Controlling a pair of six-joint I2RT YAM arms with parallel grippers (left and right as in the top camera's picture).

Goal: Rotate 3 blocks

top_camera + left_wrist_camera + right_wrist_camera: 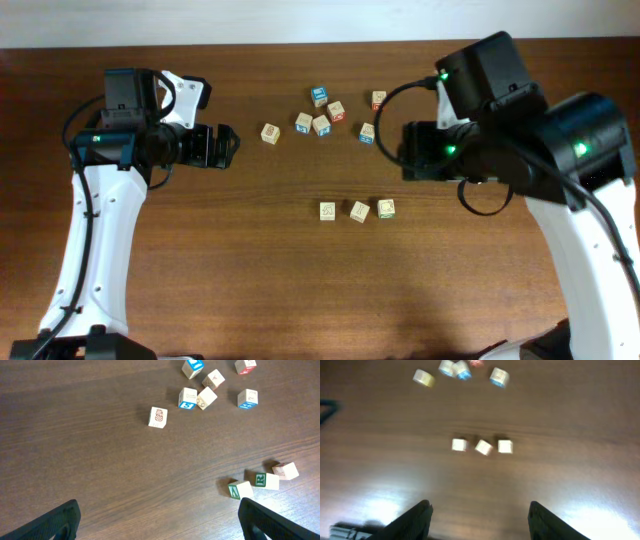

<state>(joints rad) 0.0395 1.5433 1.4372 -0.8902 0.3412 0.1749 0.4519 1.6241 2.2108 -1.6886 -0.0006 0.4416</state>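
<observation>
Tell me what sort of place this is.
Probably a robot manipulation lab bench rather than a home: a dark wooden table, a left arm and a right arm working over it, and small green-printed alphabet blocks set out in a row.

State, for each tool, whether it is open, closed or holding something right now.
Left tool: open, fingers wide apart, holding nothing.
Right tool: open, fingers apart, holding nothing.

Three green-printed blocks [358, 210] abreast (middle askew)
</observation>
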